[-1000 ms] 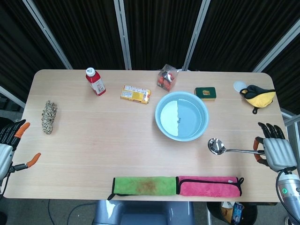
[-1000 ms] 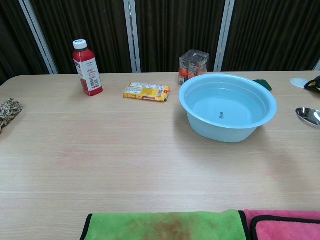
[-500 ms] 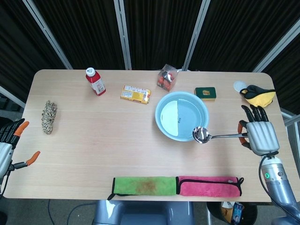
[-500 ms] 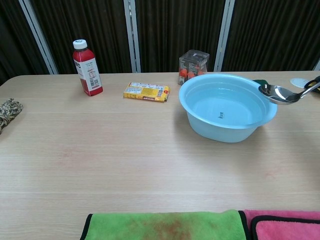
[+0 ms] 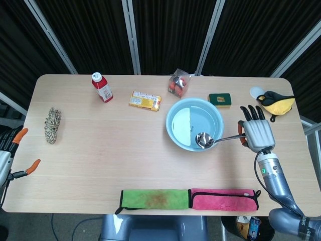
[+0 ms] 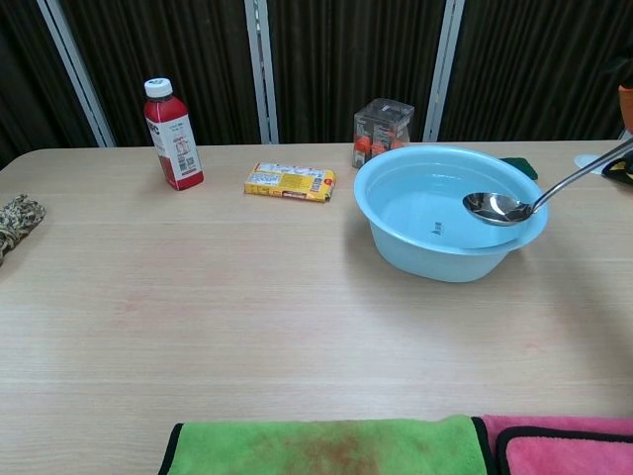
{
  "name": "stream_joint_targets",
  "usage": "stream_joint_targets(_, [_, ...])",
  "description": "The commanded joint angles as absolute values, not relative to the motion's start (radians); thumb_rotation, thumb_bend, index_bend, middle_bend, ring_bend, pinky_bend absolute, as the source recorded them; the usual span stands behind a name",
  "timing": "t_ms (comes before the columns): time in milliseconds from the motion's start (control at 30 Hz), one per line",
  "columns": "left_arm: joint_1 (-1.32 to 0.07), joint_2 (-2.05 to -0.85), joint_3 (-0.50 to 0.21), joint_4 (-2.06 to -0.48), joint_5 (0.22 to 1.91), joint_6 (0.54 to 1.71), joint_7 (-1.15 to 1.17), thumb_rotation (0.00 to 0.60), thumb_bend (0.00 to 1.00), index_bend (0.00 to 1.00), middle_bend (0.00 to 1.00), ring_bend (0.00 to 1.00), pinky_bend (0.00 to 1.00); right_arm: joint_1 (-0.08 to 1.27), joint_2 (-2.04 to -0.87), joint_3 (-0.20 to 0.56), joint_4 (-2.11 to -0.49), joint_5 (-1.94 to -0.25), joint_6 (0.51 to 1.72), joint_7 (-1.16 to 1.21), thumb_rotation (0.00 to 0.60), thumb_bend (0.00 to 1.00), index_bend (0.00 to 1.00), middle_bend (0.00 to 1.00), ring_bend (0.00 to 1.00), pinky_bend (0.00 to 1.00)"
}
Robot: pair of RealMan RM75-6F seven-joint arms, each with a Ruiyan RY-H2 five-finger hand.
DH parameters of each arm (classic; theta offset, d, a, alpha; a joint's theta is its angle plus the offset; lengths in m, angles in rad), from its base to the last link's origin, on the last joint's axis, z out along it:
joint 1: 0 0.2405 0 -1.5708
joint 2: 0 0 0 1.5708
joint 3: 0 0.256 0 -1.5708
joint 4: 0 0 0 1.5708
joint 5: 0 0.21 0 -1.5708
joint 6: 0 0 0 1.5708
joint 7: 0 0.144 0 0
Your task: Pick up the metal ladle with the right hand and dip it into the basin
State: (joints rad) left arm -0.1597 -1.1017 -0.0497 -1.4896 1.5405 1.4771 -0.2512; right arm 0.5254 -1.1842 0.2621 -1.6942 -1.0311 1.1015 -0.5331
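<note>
The light blue basin [image 5: 175,113] [image 6: 396,183] stands right of the table's middle with water in it. My right hand [image 5: 256,134] holds the metal ladle [image 5: 204,140] [image 6: 499,207] by the end of its handle, just right of the basin. The ladle's bowl hangs over the basin's near right part, above the rim; in the chest view it sits low inside the basin opening. Part of my left hand [image 5: 22,150] shows at the far left edge, its orange fingertips over the table, holding nothing.
A red bottle [image 5: 102,87], a yellow packet [image 5: 145,101], a clear box [image 5: 178,83] and a green box [image 5: 219,99] line the back. A rope coil [image 5: 52,124] lies left. Green [image 5: 153,198] and pink [image 5: 223,199] towels lie at the front edge; a yellow-black object [image 5: 276,103] sits far right.
My right hand has carried the ladle left and toward the back; the ladle's bowl has moved from above the bare table to over the basin.
</note>
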Motion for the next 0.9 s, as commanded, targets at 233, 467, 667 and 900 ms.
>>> stream_joint_targets(233, [-0.159,-1.102,-0.055,-1.480,1.518,1.465,-0.247,0.297,0.27,0.03,0.00,0.00,0.00,0.579,-1.259,0.264,-1.596,-0.993,1.067,-0.534,0.600,0.57,0.82,0.08,0.00,0.00])
stream_joint_targets(467, [-0.156,-1.102,-0.062,-1.475,1.500,1.462,-0.240,0.293,0.27,0.03,0.00,0.00,0.00,0.614,-1.312,0.261,-1.515,-0.986,1.043,-0.516,0.600,0.57,0.82,0.08,0.00,0.00])
stream_joint_targets(667, [-0.158,-1.106,-0.067,-1.470,1.490,1.455,-0.231,0.293,0.27,0.03,0.00,0.00,0.00,0.637,-1.358,0.262,-1.446,-0.979,1.021,-0.482,0.600,0.57,0.82,0.08,0.00,0.00])
stream_joint_targets(900, [-0.158,-1.107,-0.070,-1.470,1.483,1.452,-0.222,0.291,0.27,0.03,0.00,0.00,0.00,0.659,-1.409,0.246,-1.365,-0.978,0.995,-0.471,0.600,0.57,0.82,0.08,0.00,0.00])
